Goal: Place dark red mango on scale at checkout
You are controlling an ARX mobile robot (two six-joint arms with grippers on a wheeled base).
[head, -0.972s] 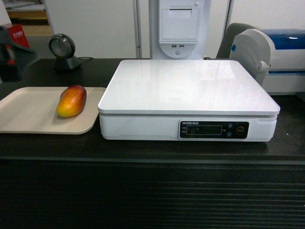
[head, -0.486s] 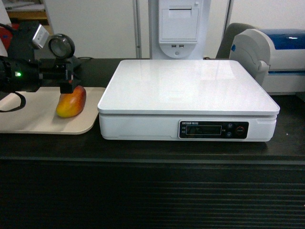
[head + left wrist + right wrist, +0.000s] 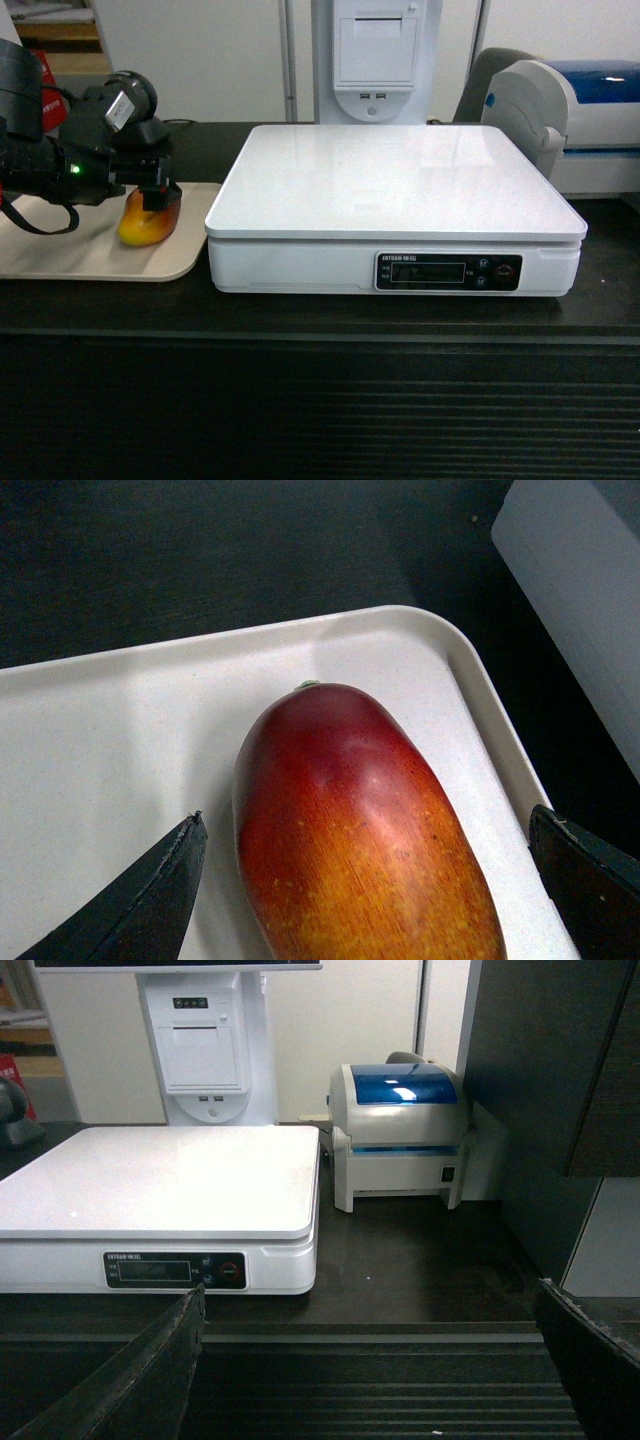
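Presumably firm, smooth-skinned and apt to slip, the dark red mango (image 3: 360, 830) lies on the beige tray (image 3: 120, 730) between the spread, not-yet-closed fingers (image 3: 150, 900) of the left gripper (image 3: 155, 195), best pinched across its broad middle.

Shop checkout (image 3: 300, 400): scale (image 3: 400, 190), receipt printer (image 3: 375, 50).

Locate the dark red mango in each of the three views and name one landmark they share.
Head: dark red mango far left on the beige tray, left gripper over it.
Left wrist: bottom centre, between the open fingers.
Right wrist: not in view.
Shared landmark: the white scale.
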